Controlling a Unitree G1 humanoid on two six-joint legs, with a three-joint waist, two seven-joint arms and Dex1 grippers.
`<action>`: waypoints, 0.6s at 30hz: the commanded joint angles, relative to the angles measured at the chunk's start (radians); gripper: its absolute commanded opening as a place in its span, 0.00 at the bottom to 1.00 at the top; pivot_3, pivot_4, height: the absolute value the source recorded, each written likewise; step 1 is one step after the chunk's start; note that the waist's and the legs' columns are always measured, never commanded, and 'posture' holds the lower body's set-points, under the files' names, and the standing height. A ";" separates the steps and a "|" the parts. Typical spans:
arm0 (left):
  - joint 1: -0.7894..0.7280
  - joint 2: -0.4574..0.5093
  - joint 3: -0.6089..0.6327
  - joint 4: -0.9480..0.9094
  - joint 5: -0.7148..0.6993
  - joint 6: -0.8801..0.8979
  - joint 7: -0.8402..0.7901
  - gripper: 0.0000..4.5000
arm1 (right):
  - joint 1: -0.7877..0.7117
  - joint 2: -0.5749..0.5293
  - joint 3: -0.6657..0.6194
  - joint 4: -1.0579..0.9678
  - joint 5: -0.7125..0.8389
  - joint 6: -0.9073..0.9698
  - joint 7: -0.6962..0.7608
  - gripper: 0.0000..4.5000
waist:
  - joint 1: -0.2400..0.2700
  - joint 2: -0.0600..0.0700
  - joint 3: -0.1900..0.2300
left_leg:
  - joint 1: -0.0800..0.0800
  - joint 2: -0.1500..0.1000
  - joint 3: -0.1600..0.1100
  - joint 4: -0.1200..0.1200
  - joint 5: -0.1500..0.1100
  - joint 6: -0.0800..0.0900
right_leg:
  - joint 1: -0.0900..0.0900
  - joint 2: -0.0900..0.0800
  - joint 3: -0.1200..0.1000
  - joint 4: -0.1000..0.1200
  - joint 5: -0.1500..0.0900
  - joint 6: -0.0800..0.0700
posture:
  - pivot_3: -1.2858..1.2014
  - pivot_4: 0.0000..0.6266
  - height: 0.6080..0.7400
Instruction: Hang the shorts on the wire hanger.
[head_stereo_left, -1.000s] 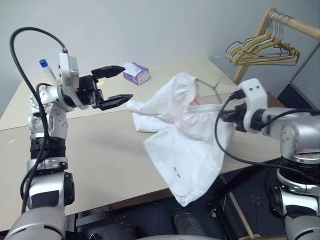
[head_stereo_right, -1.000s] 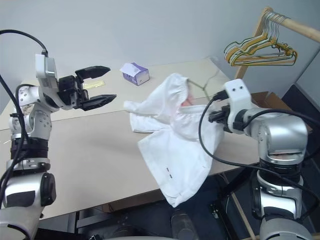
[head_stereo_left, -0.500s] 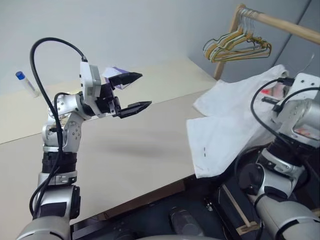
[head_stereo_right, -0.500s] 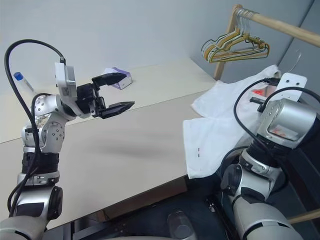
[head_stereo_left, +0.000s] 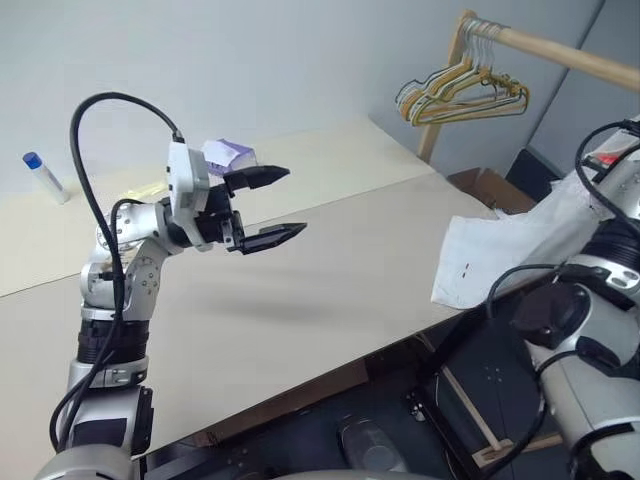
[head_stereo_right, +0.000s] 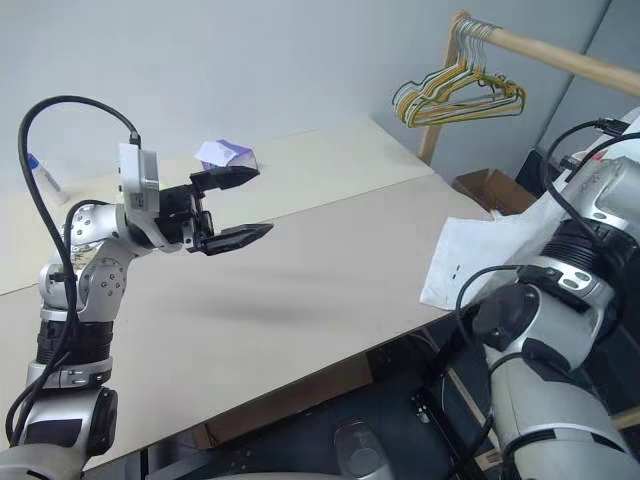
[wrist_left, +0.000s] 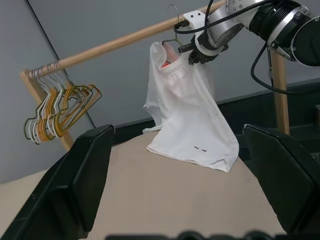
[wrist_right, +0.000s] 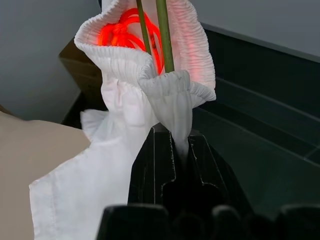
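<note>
The white shorts hang from my right gripper, which is shut on their gathered waistband. Two thin green wires of the wire hanger rise out of the waistband just past the fingers. In the left wrist view the right gripper holds the shorts up close under a wooden rail, with the hanger's silvery hook above it. The legs of the shorts trail onto the table's right corner. My left gripper hovers open over the middle of the table, holding nothing.
A bunch of yellowish and pale hangers hangs on the wooden rail at the back right. A white-and-purple tissue pack and a blue-capped tube lie at the table's far side. A cardboard box sits beyond the right edge.
My right arm has swung far to the right and up, pulling the shorts across and mostly off the table toward the rail. The camera has turned right. The left gripper stays open, about in place.
</note>
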 joint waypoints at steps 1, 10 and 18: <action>-0.007 0.009 0.003 -0.040 -0.019 0.001 0.005 0.99 | -0.078 -0.065 0.016 0.115 0.047 -0.116 -0.018 0.00 | -0.001 0.000 0.001 | 0.000 0.000 0.000 0.000 0.000 0.000 | 0.000 0.000 0.000 0.000 -0.002 0.003 | 0.42 0.00 1.00; -0.005 0.019 0.008 -0.048 -0.066 0.016 -0.032 0.99 | -0.147 -0.178 0.016 0.453 0.158 -0.243 -0.050 0.00 | -0.003 0.002 0.003 | 0.000 0.001 0.002 -0.002 0.000 0.000 | 0.000 0.001 0.002 -0.002 -0.002 0.002 | 0.41 0.00 1.00; -0.002 0.010 0.006 -0.046 -0.070 0.009 -0.026 0.99 | -0.148 -0.205 0.085 0.543 0.186 -0.263 -0.078 0.00 | -0.002 0.002 0.003 | -0.002 0.002 0.002 -0.004 0.000 0.000 | 0.000 0.002 0.002 -0.010 0.000 0.004 | 0.41 0.00 1.00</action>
